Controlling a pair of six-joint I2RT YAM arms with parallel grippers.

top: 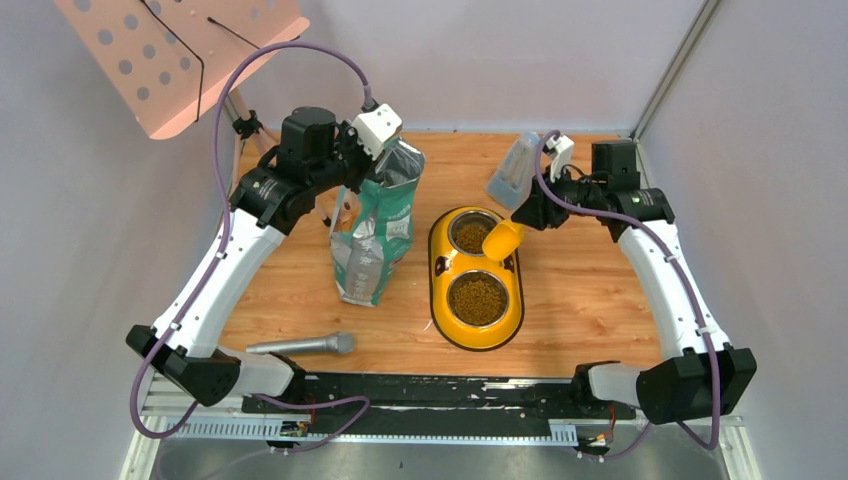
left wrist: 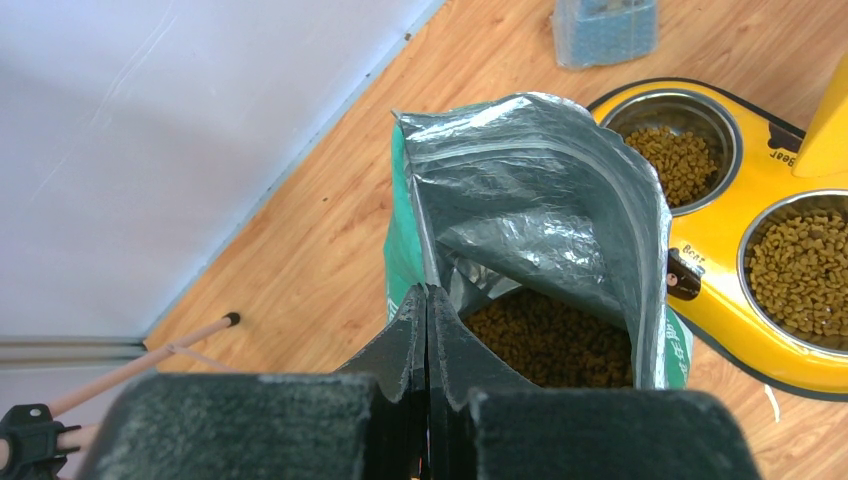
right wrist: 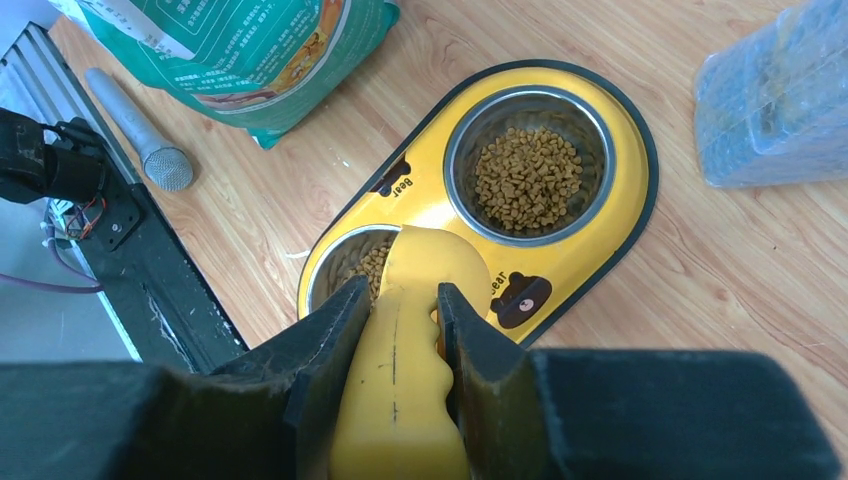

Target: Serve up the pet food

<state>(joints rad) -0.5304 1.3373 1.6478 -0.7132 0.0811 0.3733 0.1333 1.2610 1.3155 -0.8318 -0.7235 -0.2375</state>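
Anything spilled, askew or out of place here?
No spilled pet food shows: it sits in both feeder bowls and in the bag. The one odd item is a silver microphone lying on the table near the front edge, left of the feeder, unrelated to feeding.

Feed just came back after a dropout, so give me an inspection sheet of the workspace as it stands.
Surface: wooden table, arms bolted at the near edge.
Job's things: kibble in both bowls of the feeder and in the open, upright bag; scoop over the feeder.
Clutter: microphone lying near the front edge; clear pack at the back.
Tools: left tool shut on the bag's rim; right tool shut on the scoop's handle.
Cables: purple cables run along both arms, one looping high above the left.
Surroundings: pink perforated stand back left; plain walls.
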